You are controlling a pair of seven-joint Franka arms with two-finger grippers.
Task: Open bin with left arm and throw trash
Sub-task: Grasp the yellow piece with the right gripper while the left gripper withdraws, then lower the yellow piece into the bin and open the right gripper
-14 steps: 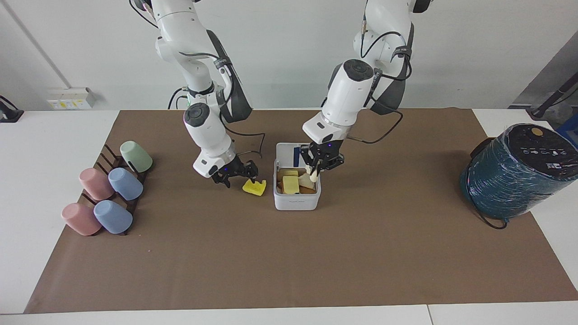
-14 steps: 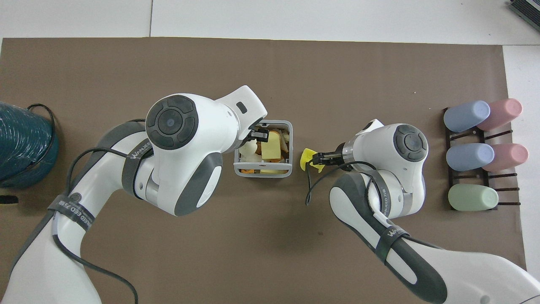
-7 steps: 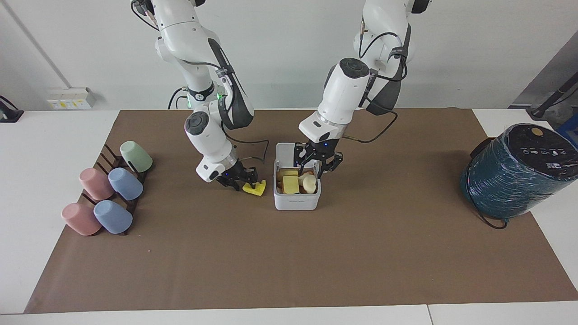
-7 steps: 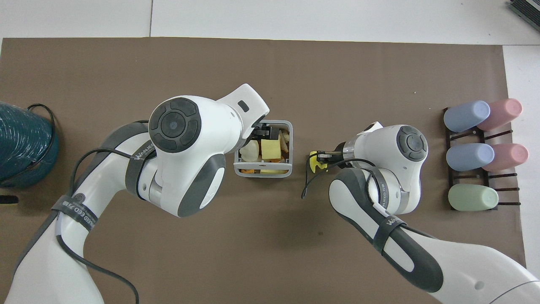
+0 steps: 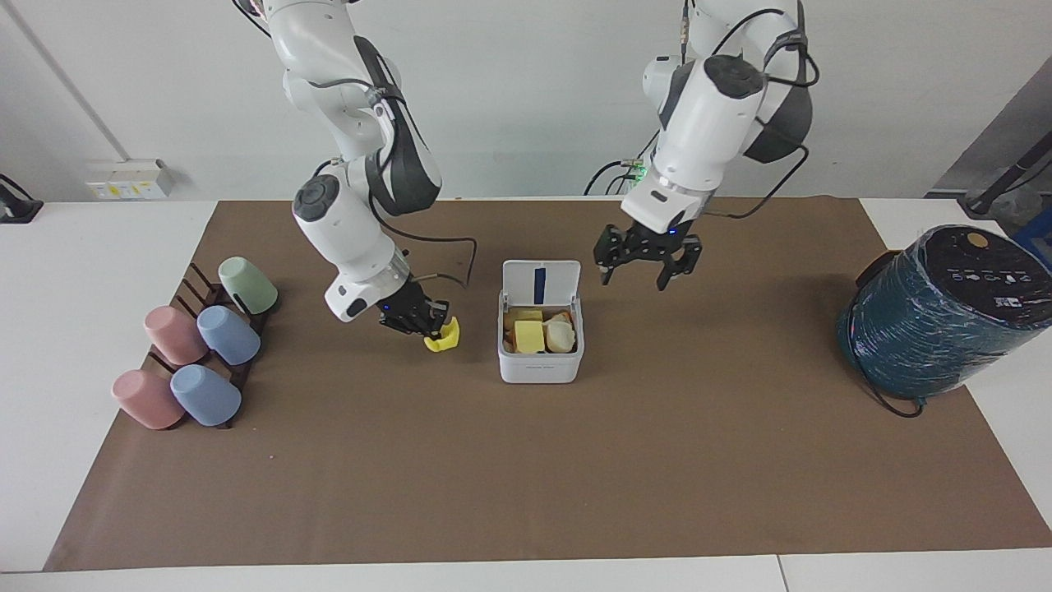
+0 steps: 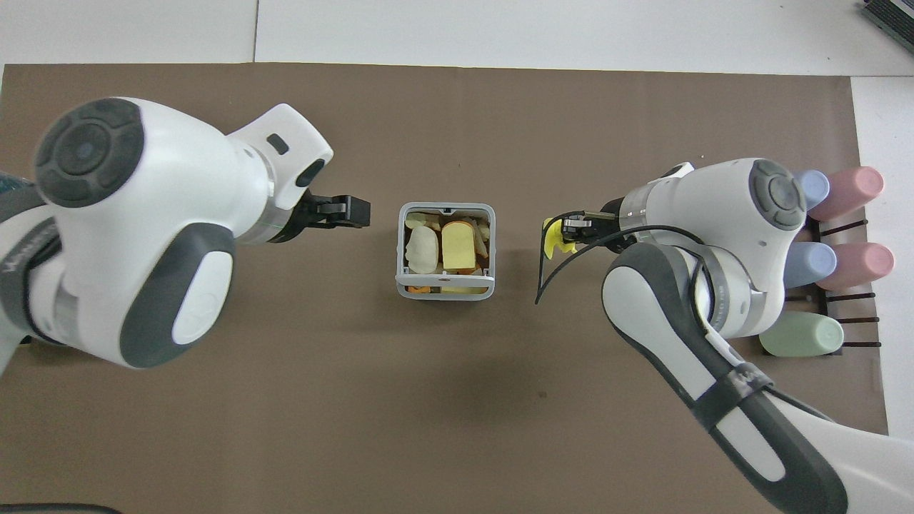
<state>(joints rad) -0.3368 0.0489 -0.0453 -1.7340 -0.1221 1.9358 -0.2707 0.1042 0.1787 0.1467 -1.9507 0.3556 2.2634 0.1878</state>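
Bin (image 5: 541, 355) sits mid-mat, lid (image 5: 541, 283) hinged up, with the yellow-orange block (image 5: 529, 335) and cream lump (image 5: 561, 334) already inside. At its nine o'clock in the facing view, the right gripper (image 5: 427, 326) grips the yellow notched piece (image 5: 442, 337), still undropped. At two o'clock the left gripper (image 5: 646, 266) hangs spread and empty.

Smooth white plastic bin (image 5: 540, 364), matt brown paper mat (image 5: 526, 460), glossy wrapped cylinder (image 5: 945, 321)
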